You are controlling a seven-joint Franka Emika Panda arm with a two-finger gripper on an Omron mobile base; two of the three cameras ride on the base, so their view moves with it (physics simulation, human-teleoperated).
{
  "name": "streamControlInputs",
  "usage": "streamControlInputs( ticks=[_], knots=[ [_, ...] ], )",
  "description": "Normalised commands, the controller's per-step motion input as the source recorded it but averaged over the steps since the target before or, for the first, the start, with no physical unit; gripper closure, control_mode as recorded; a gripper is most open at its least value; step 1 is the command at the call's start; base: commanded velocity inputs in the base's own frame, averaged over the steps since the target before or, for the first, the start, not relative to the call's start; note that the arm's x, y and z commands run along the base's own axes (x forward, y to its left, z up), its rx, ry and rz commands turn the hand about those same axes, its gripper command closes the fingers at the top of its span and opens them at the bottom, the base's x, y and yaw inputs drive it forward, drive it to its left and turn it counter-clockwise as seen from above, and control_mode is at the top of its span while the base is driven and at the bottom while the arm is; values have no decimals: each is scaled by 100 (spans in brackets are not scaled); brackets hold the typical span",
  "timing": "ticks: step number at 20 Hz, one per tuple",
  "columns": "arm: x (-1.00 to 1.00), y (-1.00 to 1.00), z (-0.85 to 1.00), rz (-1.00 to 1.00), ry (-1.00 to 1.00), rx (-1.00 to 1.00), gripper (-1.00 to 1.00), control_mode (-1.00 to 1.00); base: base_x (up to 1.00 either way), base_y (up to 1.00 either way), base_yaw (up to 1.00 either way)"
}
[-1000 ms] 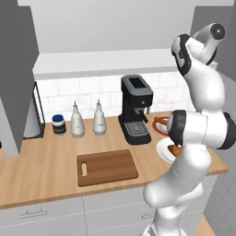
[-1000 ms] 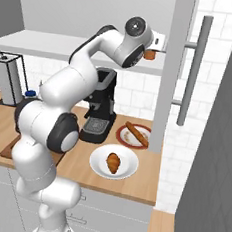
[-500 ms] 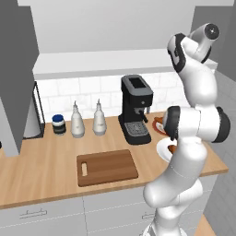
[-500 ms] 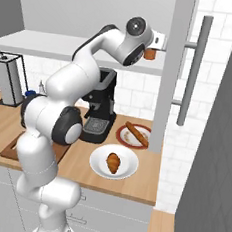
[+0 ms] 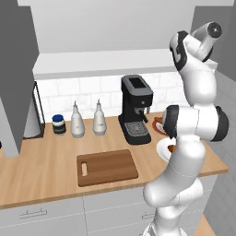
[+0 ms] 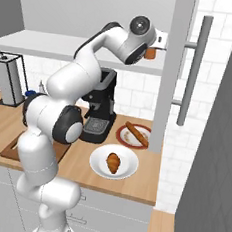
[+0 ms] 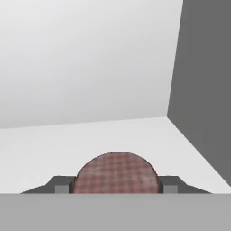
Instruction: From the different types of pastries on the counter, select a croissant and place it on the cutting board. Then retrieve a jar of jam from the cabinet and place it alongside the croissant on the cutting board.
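Body: glossy white Franka arm (image 6: 66, 83) built of rounded, bulbous link shells. Joints are dark grey to black bands between shells; the largest forms a dark rounded cap (image 6: 68, 127) low on the arm. A grey circular end cap with a small light centre (image 6: 141, 24) sits on the link nearest the jaws. Base is a white rounded pedestal (image 6: 55, 197). Two small dark grey finger tips (image 7: 61, 183), blocky with flat tops. No cables, screws or markings discernible.

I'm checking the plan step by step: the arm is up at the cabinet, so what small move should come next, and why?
Probably draw the tool back out of the cabinet: the jar of jam sits between its fingers, while the cutting board below lies bare and the croissant rests on its plate.
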Motion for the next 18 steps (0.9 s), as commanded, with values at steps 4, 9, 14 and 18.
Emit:
streamControlInputs(
  ticks=[4, 9, 14, 18],
  knots=[
    [-28, 0, 3, -2, -9, 0, 100, -100, 0, 0, 0],
    [-6, 0, 9, -3, -5, 0, 100, -100, 0, 0, 0],
    [-27, 0, 30, -4, 0, 0, 100, -100, 0, 0, 0],
    [-30, 0, 36, -3, 0, 1, 100, -100, 0, 0, 0]
  ],
)
